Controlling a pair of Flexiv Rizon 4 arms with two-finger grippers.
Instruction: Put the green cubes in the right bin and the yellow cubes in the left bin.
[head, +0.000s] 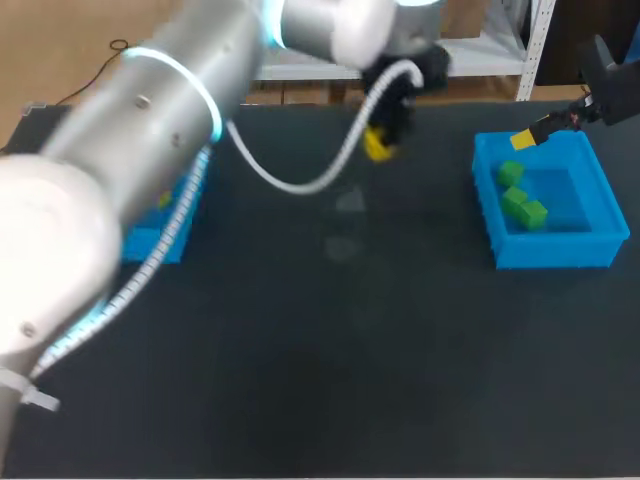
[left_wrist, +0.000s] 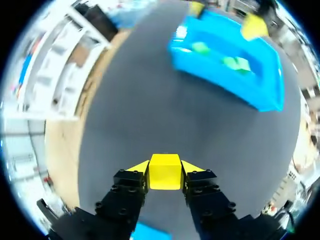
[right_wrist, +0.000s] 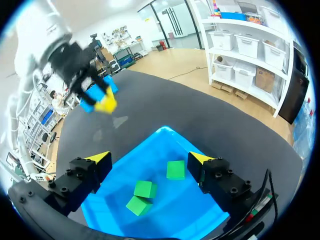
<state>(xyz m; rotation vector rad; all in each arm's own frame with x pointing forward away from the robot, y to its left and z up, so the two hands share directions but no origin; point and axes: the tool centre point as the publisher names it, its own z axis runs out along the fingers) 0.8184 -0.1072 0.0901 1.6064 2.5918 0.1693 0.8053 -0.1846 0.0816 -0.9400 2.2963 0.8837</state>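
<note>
1. My left arm comes in big across the near-left of the head view and reaches out over the far middle of the table.
2. The left gripper is clamped on a yellow cube. In the left wrist view both yellow tips press on it, one from each side, and the cube sits square between them.
3. In the right wrist view that cube hangs above the dark table top, so it's not resting on anything. It's well apart from both bins.
4. The right gripper hovers over the right bin with its fingers spread wide and nothing between them.
5. The right bin sits at the table's right side and has three green cubes in it. Two are close together and the third lies a bit off from them, all on the bin floor.
6. The left bin is at the table's left side, mostly hidden behind my left arm. Only its right part shows, with a bit of a yellow cube in it, and I can't tell what else is inside it.
7. In the left wrist view the right bin is far ahead of the fingers, across open table, with the right gripper's yellow tips above its far rim.
</note>
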